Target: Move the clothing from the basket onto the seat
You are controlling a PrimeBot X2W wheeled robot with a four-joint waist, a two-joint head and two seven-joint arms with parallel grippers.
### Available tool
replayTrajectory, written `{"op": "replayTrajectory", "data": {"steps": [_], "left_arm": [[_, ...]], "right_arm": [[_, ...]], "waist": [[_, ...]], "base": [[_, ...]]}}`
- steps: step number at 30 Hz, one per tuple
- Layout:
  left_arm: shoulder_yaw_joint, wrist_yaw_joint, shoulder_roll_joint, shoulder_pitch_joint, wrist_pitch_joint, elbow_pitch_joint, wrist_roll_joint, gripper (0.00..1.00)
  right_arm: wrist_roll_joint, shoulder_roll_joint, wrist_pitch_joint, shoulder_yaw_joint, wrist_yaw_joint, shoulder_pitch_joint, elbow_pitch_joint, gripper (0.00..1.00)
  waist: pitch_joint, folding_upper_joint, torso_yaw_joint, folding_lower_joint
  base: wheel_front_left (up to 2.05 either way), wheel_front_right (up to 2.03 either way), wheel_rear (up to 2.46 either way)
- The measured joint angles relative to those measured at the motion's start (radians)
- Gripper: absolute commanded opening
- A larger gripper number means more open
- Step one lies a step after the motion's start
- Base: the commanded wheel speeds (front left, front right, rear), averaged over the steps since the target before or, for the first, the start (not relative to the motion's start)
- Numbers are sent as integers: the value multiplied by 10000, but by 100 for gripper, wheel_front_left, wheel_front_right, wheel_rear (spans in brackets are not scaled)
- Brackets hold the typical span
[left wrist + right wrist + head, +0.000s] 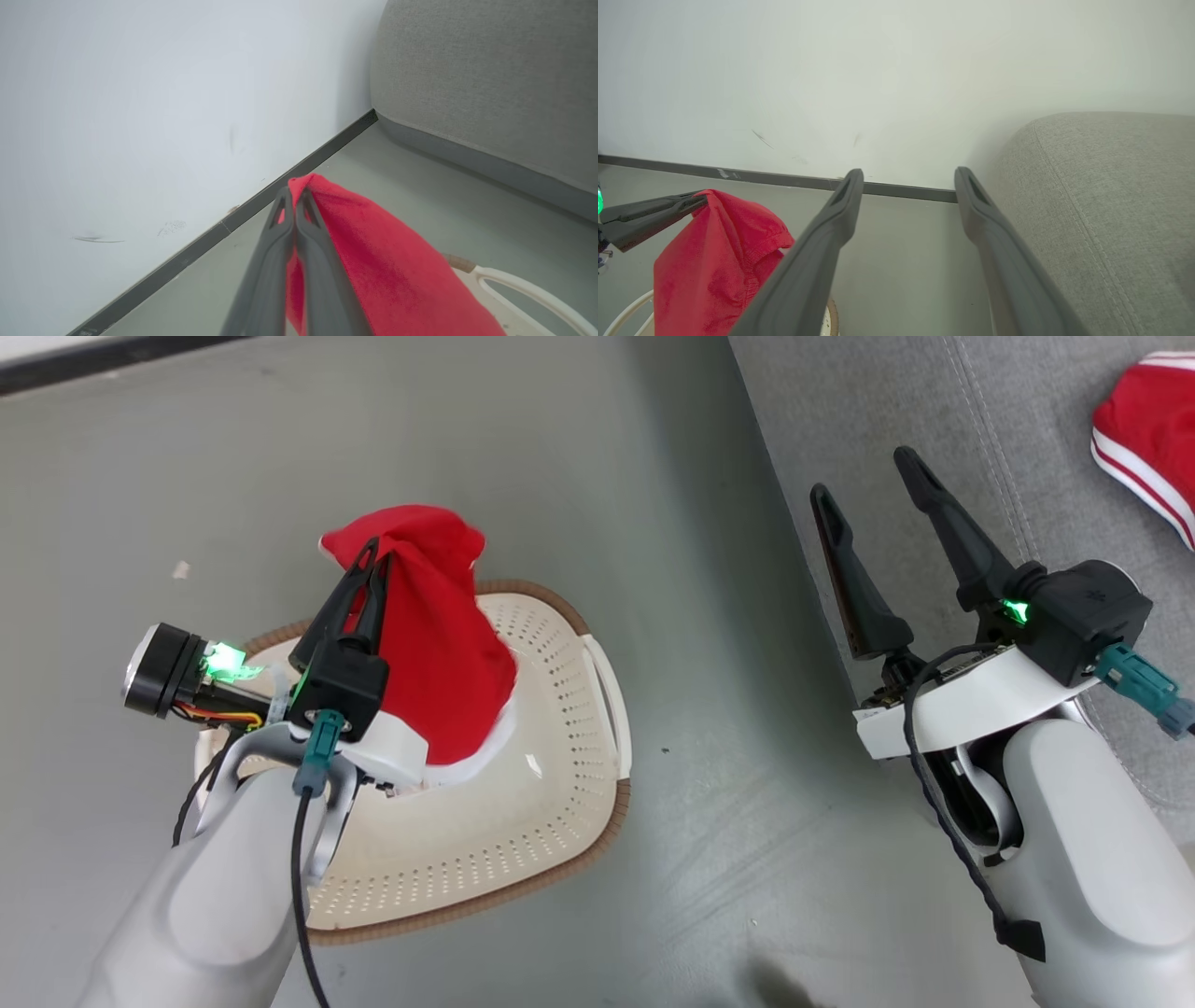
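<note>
Head view: left gripper (372, 558) was clenched on the top fold of a red garment (443, 653), which hung from the fingertips as a cone over the basket (551, 775). The garment's white-edged lower hem lay over the basket's interior; could not tell whether it touched the basket bottom. The basket stood on the grey floor (653, 523), left of the sofa (840, 392) and apart from it. Right gripper (864, 476) was released, fingers spread wide with nothing between them, and held over the near left edge of the sofa. A second red garment (1153, 429) with white striped trim lay on the sofa cushion at the far right, beyond a stitched seam (994, 448). Left wrist view: the two fingers were pressed together with the red cloth pinched at their tips, the fabric falling away to the right and down. Behind stood a pale wall (140, 93) with a dark skirting strip (224, 228), the rounded grey sofa end at upper right, and a white basket handle (523, 284) with a brown rim band at lower right. Right wrist view: the fingers stood well apart and empty, pointing at the wall and skirting. The sofa's rounded edge and seam lay to the right. At left, the other gripper held the red garment up by a pinched fold, above a bit of the basket rim at the bottom edge.
</note>
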Motion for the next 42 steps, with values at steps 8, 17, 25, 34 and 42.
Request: {"op": "replayTrajectory", "data": {"steps": [8,17,25,34,42], "left_arm": [[0,-282,345,251,-2,-1315,-90,0],[-268,-976,558,453,-2,-1942,-357,0],[-546,-1511,673,452,-2,-2372,-428,0],[-803,-1944,644,448,-4,-2706,-587,0],[-989,-2242,554,448,-4,-2909,-686,0]], "right_arm": [[-105,-403,-2,552,0,11,426,100],[-190,-861,-2,1536,0,35,974,100],[-188,-1381,0,2443,0,57,1398,100],[-173,-1870,0,4031,0,99,1804,100],[477,-1931,0,4730,0,338,1831,100]], "waist": [[-753,0,489,0],[-1695,0,950,0],[-2570,0,1265,0],[-3556,0,1549,0],[-4406,0,1753,0]], "base": [[0,0,0],[0,0,0],[0,0,0],[0,0,0],[0,0,0]]}}
